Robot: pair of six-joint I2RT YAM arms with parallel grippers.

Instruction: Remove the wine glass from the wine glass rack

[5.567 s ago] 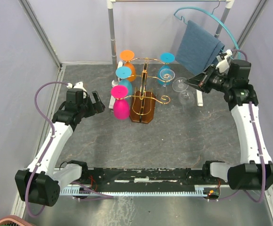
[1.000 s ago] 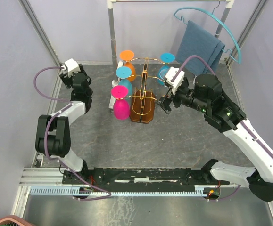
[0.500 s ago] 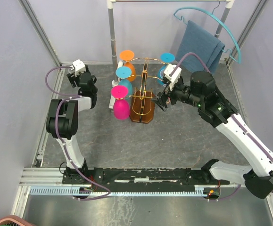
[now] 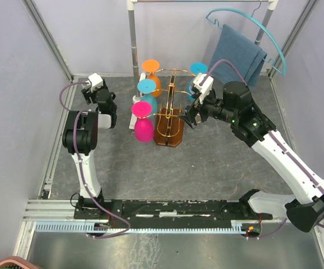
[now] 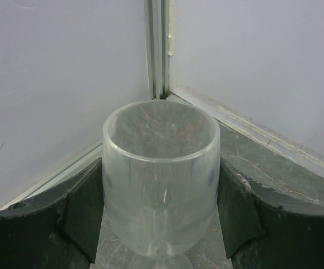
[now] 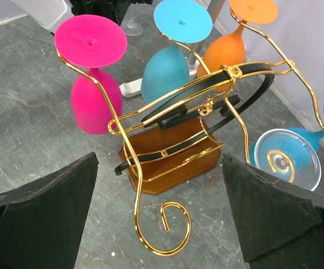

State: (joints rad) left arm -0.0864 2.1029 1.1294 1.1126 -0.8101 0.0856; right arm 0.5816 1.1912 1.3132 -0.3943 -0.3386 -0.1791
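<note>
The gold wire wine glass rack point(image 4: 169, 128) stands mid-table on its brown base point(image 6: 173, 157). Upside down on its arms hang a pink wine glass point(image 4: 143, 128) point(image 6: 94, 101), a teal one point(image 6: 167, 70), an orange one point(image 6: 226, 50), another teal one and a clear one. My right gripper point(image 4: 191, 116) point(image 6: 159, 168) is open just right of the rack, and a bare curled arm point(image 6: 164, 235) lies between its fingers. My left gripper point(image 4: 106, 105) point(image 5: 160, 210) is shut on the bowl of an upright clear wine glass point(image 5: 159, 179) near the back-left corner.
A white pole stand point(image 4: 132, 56) rises behind the rack, with its foot point(image 6: 129, 87) beside the pink glass. A blue towel point(image 4: 237, 53) hangs on a teal hanger at the back right. Enclosure walls and a corner post point(image 5: 157, 50) stand close ahead of the left gripper.
The left arm has folded in further, its elbow swinging right while the wrist has moved over to the back-left corner. The right gripper has edged left and closer to the rack. The left jaws have closed and the right jaws have opened.
</note>
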